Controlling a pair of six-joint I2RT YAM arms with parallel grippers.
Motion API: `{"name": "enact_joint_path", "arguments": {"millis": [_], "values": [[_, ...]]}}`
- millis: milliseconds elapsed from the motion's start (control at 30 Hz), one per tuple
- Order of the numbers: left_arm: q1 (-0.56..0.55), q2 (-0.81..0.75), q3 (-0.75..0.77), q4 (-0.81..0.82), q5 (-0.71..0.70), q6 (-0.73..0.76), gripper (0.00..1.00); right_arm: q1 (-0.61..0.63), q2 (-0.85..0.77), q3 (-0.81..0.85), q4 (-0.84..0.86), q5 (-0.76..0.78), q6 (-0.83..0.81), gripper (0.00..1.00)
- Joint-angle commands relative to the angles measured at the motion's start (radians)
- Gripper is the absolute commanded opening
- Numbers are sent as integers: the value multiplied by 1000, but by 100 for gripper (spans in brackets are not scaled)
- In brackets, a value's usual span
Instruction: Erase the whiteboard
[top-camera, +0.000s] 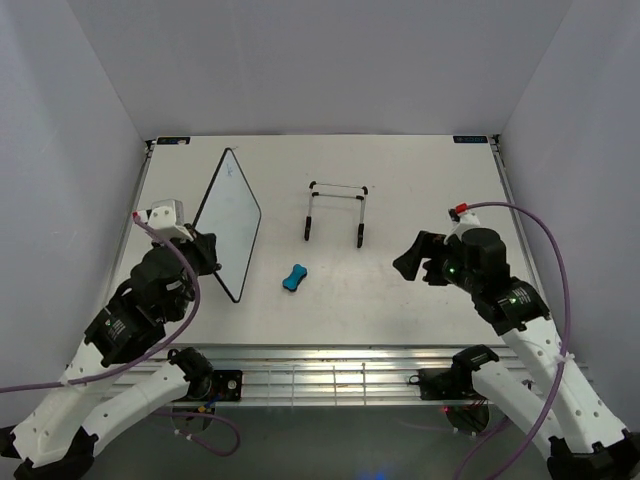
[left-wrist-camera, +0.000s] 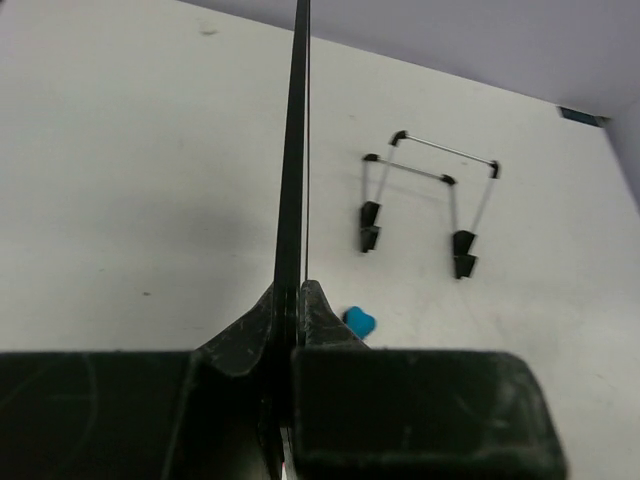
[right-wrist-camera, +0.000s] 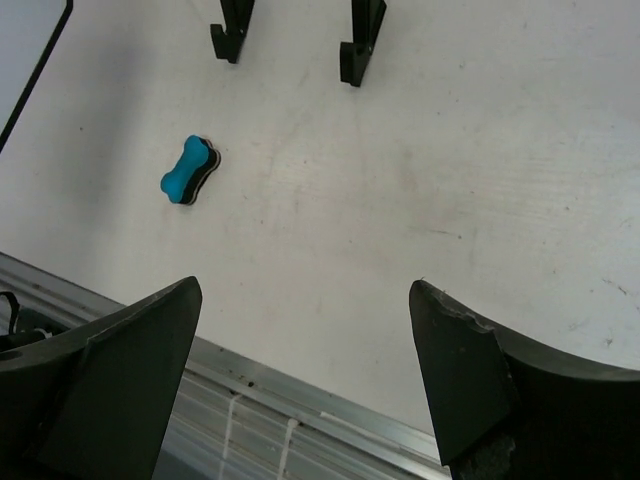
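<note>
The big flat white table (top-camera: 400, 300) fills the middle of the top view. The small white whiteboard with a thin black rim and round corners (top-camera: 230, 220) is over the left part of the table, closer to the left edge than to the middle. It stands up on its edge and leans a bit. Its face looks white. I cannot tell if its low corner touches the table.

The left claw (top-camera: 205, 250) is pinched tight on the board's rim, on the side nearest the left edge. In the left wrist view the board (left-wrist-camera: 295, 150) looks like a thin black line going straight out from between the two fingers.

The right claw (top-camera: 412, 258) hangs over the right part of the table, well apart from the board. Its fingers are spread wide and hold nothing.

The thin silver wire stand (top-camera: 335, 210) sits near the middle of the table, toward the far edge. The small blue bone-shaped eraser (top-camera: 294, 277) lies flat between the board and the stand, closer to the near edge.
</note>
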Motion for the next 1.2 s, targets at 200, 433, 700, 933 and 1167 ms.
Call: {"name": "enact_joint_path", "arguments": {"millis": [200,433,700,933,1167], "values": [[3,117,-32,84,-243,33,0,585,396,223,190,650,222,90],[85,21,-145,218,-225,83,0,607,549,175,509,484,511,75],[142,-110,-228,317,-110,157,0,720,969,513,220,639,687,88],[144,-165,-262,349,-29,188,0,773,1223,763,3,777,799,86],[144,-177,-263,346,-6,178,0,792,1413,897,-98,822,859,84]]}}
